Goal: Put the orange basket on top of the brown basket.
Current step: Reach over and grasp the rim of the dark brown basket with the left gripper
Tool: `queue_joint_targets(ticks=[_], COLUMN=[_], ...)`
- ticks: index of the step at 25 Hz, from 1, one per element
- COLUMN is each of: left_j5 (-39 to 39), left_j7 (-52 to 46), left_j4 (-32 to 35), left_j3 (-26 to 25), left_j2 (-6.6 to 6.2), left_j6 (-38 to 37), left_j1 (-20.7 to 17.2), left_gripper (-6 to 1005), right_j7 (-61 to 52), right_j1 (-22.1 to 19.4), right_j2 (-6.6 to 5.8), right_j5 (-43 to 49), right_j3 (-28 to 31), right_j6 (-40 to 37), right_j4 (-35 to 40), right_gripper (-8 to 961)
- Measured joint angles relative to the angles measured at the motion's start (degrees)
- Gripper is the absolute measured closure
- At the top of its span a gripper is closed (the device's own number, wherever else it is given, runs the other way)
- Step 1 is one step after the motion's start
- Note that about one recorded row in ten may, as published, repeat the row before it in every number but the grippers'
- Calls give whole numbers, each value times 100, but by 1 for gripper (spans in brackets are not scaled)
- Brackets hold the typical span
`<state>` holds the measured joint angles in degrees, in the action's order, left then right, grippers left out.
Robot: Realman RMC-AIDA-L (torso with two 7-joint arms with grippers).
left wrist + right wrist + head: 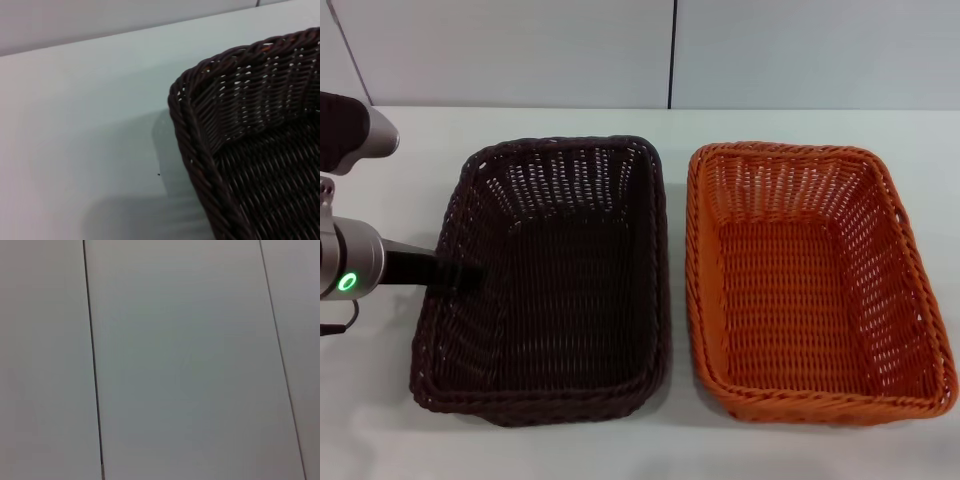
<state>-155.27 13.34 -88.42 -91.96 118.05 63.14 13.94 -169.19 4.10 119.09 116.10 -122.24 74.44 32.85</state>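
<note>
The brown basket (555, 280) stands on the white table at the left, and the orange basket (810, 280) stands beside it at the right, a narrow gap between them. Both are upright and hold nothing. My left gripper (460, 276) reaches in from the left and is at the middle of the brown basket's left rim, dark against the dark weave. The left wrist view shows one corner of the brown basket (240, 130) and bare table next to it. My right gripper is out of view; its wrist view shows only wall panels.
The white table (670, 440) runs around both baskets, with a pale panelled wall (670, 50) behind. My left arm (350, 265) lies over the table's left edge.
</note>
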Motion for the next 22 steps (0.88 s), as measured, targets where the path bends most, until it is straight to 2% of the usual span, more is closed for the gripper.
queue_joint_targets(ticks=[4,9,17,18,20,22], left_j5=[-3,14,70,283,320,368], left_j7=[69,131,288,738,879,1448], left_j4=[-31,-8,-236,-321,-329,-385], left_j3=[35,50,39,-19,-29,-89], left_j2=[-1,1,-1,-6,-7,-8], left_j6=[37,44,88,164,185,373], left_j1=[3,21,-42,-52,-50,7], left_gripper=[241,469,722,724,729,734], right_j7=[0,0,0,0,0,0], right_j1=[2,2,-1,-1,-3,-10], right_j2=[0,0,0,0,0,0], right_j5=[0,0,0,0,0,0], right_j3=[-1,-1,4,3,4,7], right_j6=[1,1,1,2,10,24], right_j4=[5,11,4,7,11,13], right_gripper=[269,269,269,269,269,269])
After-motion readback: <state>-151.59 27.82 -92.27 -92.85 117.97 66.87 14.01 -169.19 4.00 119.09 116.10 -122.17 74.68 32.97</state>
